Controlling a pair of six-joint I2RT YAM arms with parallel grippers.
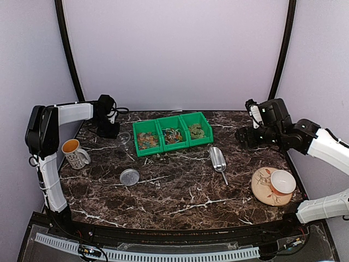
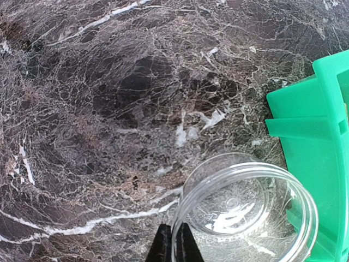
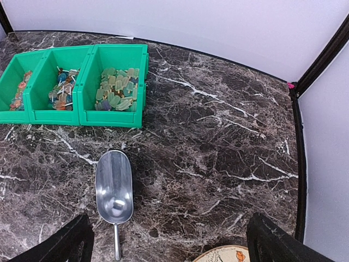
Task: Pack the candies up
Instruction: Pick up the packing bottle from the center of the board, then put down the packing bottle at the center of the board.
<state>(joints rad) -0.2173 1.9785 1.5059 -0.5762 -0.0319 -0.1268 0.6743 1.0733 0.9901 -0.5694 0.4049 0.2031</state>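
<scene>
Pinched shut, my left pincer (image 2: 173, 241) grips the clear cup (image 2: 240, 213) by its rim, just beside the green bins (image 2: 322, 136). Farther off, my right pincer (image 3: 168, 234) is spread wide above the scoop (image 3: 113, 188). The candies (image 3: 114, 95) lie in the bins beyond. Only the top view shows the mug (image 1: 73, 153), lid (image 1: 130, 177) and plate (image 1: 260, 188).

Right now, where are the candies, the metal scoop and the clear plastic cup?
candies (image 3: 115, 94): right wrist view, pile in rightmost bin.
metal scoop (image 3: 113, 188): right wrist view, inside its bowl.
clear plastic cup (image 2: 240, 210): left wrist view, its see-through bottom.
</scene>
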